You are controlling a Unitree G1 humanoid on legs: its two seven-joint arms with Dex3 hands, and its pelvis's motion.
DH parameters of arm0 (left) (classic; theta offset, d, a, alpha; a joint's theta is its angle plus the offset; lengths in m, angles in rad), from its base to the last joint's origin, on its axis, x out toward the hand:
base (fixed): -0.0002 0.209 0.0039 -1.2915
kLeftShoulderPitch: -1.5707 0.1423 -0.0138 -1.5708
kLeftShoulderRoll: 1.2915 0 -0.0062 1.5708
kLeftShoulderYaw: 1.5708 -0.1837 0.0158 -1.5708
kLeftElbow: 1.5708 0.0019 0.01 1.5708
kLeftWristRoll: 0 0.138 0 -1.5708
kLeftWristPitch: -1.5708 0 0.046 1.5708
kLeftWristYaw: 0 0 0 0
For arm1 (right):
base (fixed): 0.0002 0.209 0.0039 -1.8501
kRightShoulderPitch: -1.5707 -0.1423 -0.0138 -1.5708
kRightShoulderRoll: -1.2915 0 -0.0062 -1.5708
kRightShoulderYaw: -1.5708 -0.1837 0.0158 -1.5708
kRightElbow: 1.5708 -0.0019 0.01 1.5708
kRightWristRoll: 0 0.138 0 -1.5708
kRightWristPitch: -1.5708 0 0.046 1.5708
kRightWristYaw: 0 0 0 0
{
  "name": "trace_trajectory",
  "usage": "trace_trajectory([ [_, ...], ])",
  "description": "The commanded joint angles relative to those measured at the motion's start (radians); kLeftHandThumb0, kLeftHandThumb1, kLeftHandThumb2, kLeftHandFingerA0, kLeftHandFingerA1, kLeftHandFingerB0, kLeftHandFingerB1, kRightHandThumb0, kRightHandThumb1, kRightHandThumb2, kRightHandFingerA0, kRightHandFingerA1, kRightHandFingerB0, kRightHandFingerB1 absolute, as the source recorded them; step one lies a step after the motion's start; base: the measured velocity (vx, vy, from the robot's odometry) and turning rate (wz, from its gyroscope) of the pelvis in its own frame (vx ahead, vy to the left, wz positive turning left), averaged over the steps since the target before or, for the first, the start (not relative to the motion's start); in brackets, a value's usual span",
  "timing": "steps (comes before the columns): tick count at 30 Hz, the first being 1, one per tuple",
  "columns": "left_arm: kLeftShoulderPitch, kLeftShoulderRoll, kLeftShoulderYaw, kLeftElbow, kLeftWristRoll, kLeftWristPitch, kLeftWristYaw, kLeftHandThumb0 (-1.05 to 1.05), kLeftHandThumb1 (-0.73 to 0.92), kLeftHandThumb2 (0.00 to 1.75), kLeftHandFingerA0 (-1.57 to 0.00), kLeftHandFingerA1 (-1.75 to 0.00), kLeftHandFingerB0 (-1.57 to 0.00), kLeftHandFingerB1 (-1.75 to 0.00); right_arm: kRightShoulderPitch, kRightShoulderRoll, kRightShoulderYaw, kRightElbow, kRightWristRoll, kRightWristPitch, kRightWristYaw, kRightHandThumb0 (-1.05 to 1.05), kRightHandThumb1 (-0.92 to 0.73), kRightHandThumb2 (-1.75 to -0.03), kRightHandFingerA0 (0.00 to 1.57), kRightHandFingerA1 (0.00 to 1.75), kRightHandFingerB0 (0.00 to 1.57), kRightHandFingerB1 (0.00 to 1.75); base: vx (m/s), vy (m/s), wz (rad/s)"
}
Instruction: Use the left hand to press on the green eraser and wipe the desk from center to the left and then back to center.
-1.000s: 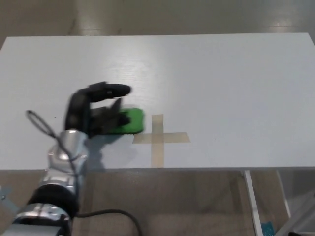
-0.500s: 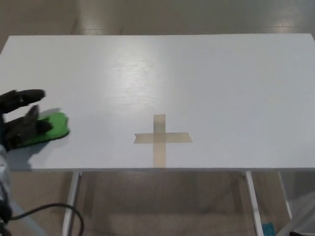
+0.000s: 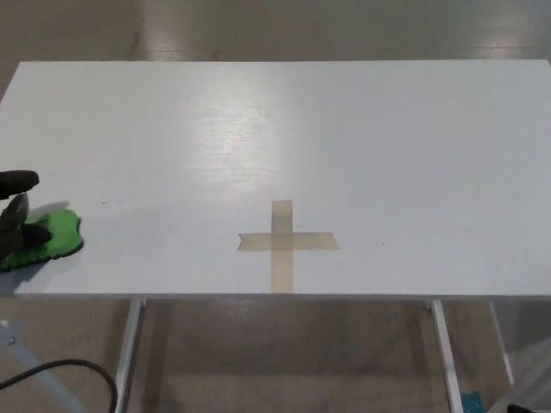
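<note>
The green eraser (image 3: 53,235) lies flat on the white desk (image 3: 284,138) at its far left, near the front edge. My black left hand (image 3: 15,211) rests on top of its left part, fingers pressed down over it; most of the hand is cut off by the picture's left border. A thick finger (image 3: 19,181) sticks out just above the eraser. The right hand does not show in the head view.
A cross of tan tape (image 3: 286,242) marks the desk's centre front. White desk legs (image 3: 127,348) stand below the front edge. A black cable (image 3: 60,368) curls over the floor at the lower left.
My left hand has slid the eraser from beside the tape cross all the way to the desk's left end. The arm has mostly left the picture.
</note>
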Motion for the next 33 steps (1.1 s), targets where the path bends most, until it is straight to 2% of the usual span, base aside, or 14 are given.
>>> trace_trajectory([
  [1,0.009,-0.090,-0.054,0.008,0.040,0.065,-0.031,-0.23,0.76,0.63,-1.07,-0.79,-0.96,-0.55,0.005,0.003,0.003,-0.002,-0.005,-0.007,-0.016,-0.45,-0.79,-0.64,0.74,0.49,0.61,0.41,0.00,0.000,0.09],
  [8,-0.005,-0.180,-0.160,-0.042,0.088,0.014,-0.025,-0.25,0.75,0.63,-1.06,-0.77,-0.94,-0.55,0.004,-0.002,0.004,-0.008,-0.002,-0.006,-0.001,-0.44,-0.79,-0.64,0.74,0.49,0.61,0.41,0.00,0.000,0.00],
  [9,-0.017,-0.221,-0.186,-0.058,0.093,0.015,-0.021,-0.24,0.75,0.63,-1.06,-0.78,-0.94,-0.55,0.003,0.001,0.001,-0.010,0.006,-0.010,0.009,-0.44,-0.79,-0.64,0.75,0.49,0.61,0.41,0.00,0.000,0.00],
  [16,-0.048,-0.333,-0.259,-0.111,0.100,0.036,-0.013,-0.25,0.75,0.63,-1.06,-0.78,-0.95,-0.55,-0.001,0.010,-0.012,-0.022,0.027,-0.007,0.030,-0.43,-0.79,-0.64,0.75,0.50,0.61,0.41,0.00,0.000,0.00],
  [24,-0.070,-0.421,-0.310,-0.154,0.105,0.069,-0.019,-0.27,0.75,0.63,-1.05,-0.77,-0.94,-0.54,-0.006,0.010,-0.016,-0.028,0.025,-0.004,0.035,-0.43,-0.79,-0.64,0.75,0.51,0.62,0.41,0.00,0.000,0.00],
  [25,-0.072,-0.438,-0.321,-0.164,0.109,0.075,-0.019,-0.29,0.70,0.62,-1.11,-0.68,-0.98,-0.52,-0.006,0.008,-0.015,-0.026,0.022,-0.007,0.033,-0.43,-0.78,-0.64,0.75,0.51,0.62,0.42,0.00,0.000,0.00],
  [26,-0.072,-0.442,-0.325,-0.168,0.111,0.076,-0.017,-0.29,0.70,0.62,-1.11,-0.68,-0.98,-0.52,-0.006,0.008,-0.016,-0.025,0.023,-0.008,0.034,-0.43,-0.78,-0.64,0.75,0.51,0.62,0.42,0.00,0.000,0.00],
  [27,-0.073,-0.459,-0.337,-0.178,0.119,0.079,-0.012,-0.28,0.75,0.63,-1.05,-0.77,-0.95,-0.54,-0.006,0.006,-0.015,-0.022,0.019,-0.011,0.033,-0.43,-0.78,-0.64,0.75,0.51,0.62,0.42,0.00,0.000,0.00],
  [33,-0.065,-0.516,-0.375,-0.222,0.139,0.095,0.002,-0.28,0.75,0.63,-1.05,-0.78,-0.95,-0.54,-0.004,0.004,-0.015,-0.017,0.019,-0.017,0.036,-0.43,-0.78,-0.64,0.75,0.51,0.62,0.42,0.00,0.000,0.00],
])
